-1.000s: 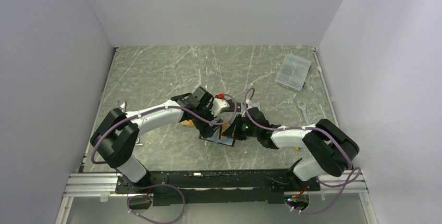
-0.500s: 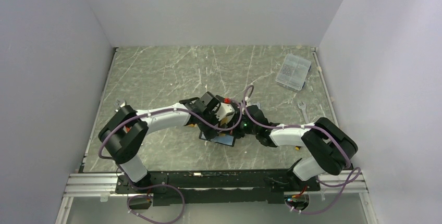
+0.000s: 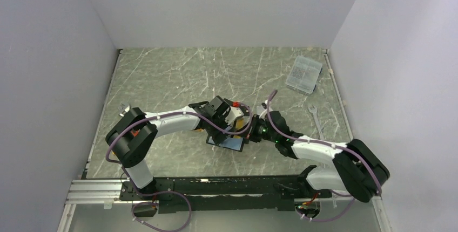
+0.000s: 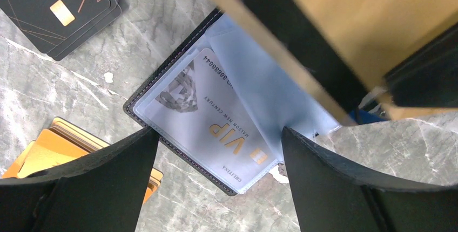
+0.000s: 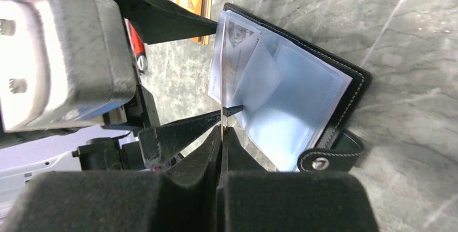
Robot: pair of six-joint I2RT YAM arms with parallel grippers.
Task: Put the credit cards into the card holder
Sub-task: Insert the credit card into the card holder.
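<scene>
Grey-green marbled table (image 3: 162,75) inside white walls, and both my arms bend inward to meet at its middle. My left arm arches over from its base, wrist tipped down, so my left gripper (image 4: 219,135) hangs with jaws spread wide above the open card holder (image 4: 167,59), gripping nothing. A silver-grey card (image 4: 189,97) sits under a clear sleeve in it. My right arm stretches low and leftward; my right gripper (image 5: 222,129) is pinched tight on a gold card with a black stripe, raised over the holder. The snap tab (image 5: 329,154) lies on the table. Two black cards (image 4: 59,5) and a stack of orange-gold cards (image 4: 48,145) lie beside the holder.
</scene>
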